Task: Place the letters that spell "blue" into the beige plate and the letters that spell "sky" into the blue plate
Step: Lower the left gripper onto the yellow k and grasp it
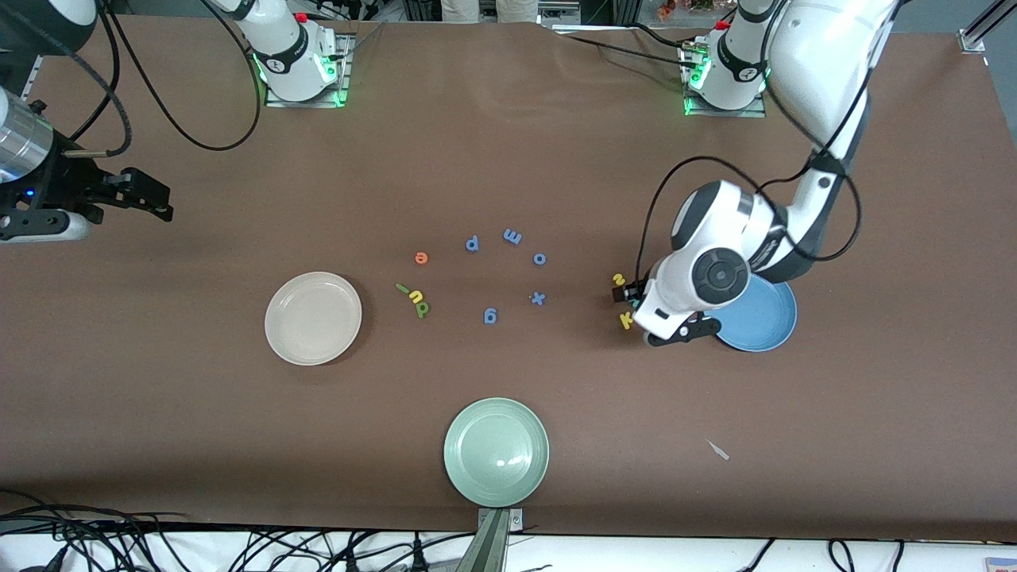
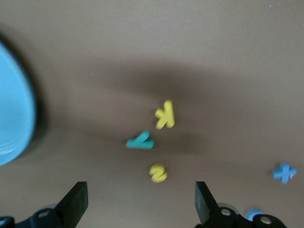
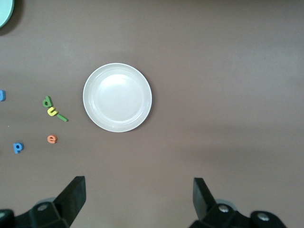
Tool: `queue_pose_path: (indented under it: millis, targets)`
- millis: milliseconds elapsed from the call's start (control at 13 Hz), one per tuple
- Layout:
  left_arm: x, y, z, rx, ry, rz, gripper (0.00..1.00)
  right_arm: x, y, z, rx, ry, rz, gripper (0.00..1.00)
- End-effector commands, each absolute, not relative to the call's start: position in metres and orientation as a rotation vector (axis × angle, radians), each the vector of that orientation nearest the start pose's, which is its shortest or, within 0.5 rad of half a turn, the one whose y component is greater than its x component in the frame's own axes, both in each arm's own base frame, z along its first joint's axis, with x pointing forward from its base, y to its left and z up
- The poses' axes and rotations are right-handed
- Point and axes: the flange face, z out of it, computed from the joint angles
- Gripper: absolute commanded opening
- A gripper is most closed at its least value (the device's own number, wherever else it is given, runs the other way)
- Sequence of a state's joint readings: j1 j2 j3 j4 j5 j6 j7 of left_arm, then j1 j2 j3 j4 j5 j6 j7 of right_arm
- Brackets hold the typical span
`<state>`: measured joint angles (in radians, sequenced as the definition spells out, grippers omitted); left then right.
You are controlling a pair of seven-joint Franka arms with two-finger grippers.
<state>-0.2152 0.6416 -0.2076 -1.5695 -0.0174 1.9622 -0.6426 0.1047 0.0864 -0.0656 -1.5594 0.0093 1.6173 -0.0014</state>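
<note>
My left gripper (image 1: 639, 314) (image 2: 140, 190) hangs open just over the yellow s (image 1: 618, 279) (image 2: 158, 173), teal y (image 2: 140, 141) and yellow k (image 1: 626, 320) (image 2: 166, 115), which lie on the table beside the blue plate (image 1: 767, 326) (image 2: 12, 123). Nothing is between its fingers. The orange e (image 1: 421, 257) (image 3: 52, 138), green l (image 1: 402, 288), yellow u (image 1: 414, 296) and green b (image 1: 422, 309) lie beside the beige plate (image 1: 313, 318) (image 3: 117, 97). Both plates hold nothing. My right gripper (image 1: 155, 199) (image 3: 137, 183) waits open, high over the right arm's end of the table.
Blue letters p (image 1: 472, 243), m (image 1: 512, 236), o (image 1: 539, 258), x (image 1: 538, 298) and g (image 1: 489, 315) lie mid-table between the two letter groups. A pale green plate (image 1: 496, 451) sits near the front edge. A small white scrap (image 1: 719, 450) lies nearer the camera than the blue plate.
</note>
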Motion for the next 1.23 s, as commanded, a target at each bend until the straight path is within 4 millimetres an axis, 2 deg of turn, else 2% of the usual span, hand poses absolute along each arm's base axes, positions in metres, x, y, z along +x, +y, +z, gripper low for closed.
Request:
queue_pose_path:
  millis: [0,77,154,309,463,540,617,694,771,926,1080,1157]
  targets:
    - [0.644,-0.266,0.231,-3.084,-0.510,0.414,0.93,0.590,0.027,0.575,-3.110,-0.051,0.074,1.00]
    - [0.642,-0.277,0.220,-3.076,-0.489,0.402,0.89,0.593,0.031,0.568,-3.109,-0.079,0.088,1.00]
    - [0.636,-0.288,0.206,-3.061,-0.434,0.407,0.80,0.593,0.037,0.558,-3.107,-0.105,0.131,1.00]
    - [0.634,-0.289,0.177,-3.041,-0.399,0.398,0.72,0.590,0.069,0.557,-3.103,-0.162,0.141,1.00]
    - [0.637,-0.282,0.166,-3.028,-0.387,0.378,0.67,0.595,0.089,0.546,-3.097,-0.205,0.147,1.00]
    - [0.638,-0.284,0.164,-3.034,-0.381,0.344,0.60,0.598,0.095,0.541,-3.076,-0.209,0.146,1.00]
    - [0.639,-0.286,0.164,-3.041,-0.389,0.326,0.58,0.601,0.102,0.532,-3.068,-0.220,0.152,1.00]
    - [0.638,-0.289,0.164,-3.041,-0.387,0.326,0.56,0.604,0.123,0.521,-3.066,-0.245,0.150,1.00]
    - [0.638,-0.289,0.164,-3.042,-0.387,0.324,0.49,0.606,0.148,0.507,-3.072,-0.238,0.142,1.00]
    - [0.638,-0.287,0.162,-3.040,-0.391,0.325,0.46,0.602,0.181,0.476,-3.082,-0.177,0.124,1.00]
    - [0.640,-0.284,0.161,-3.043,-0.396,0.314,0.42,0.595,0.204,0.442,-3.086,-0.106,0.080,1.00]
    - [0.642,-0.285,0.163,-3.059,-0.393,0.280,0.27,0.586,0.225,0.423,-3.077,-0.098,0.066,1.00]
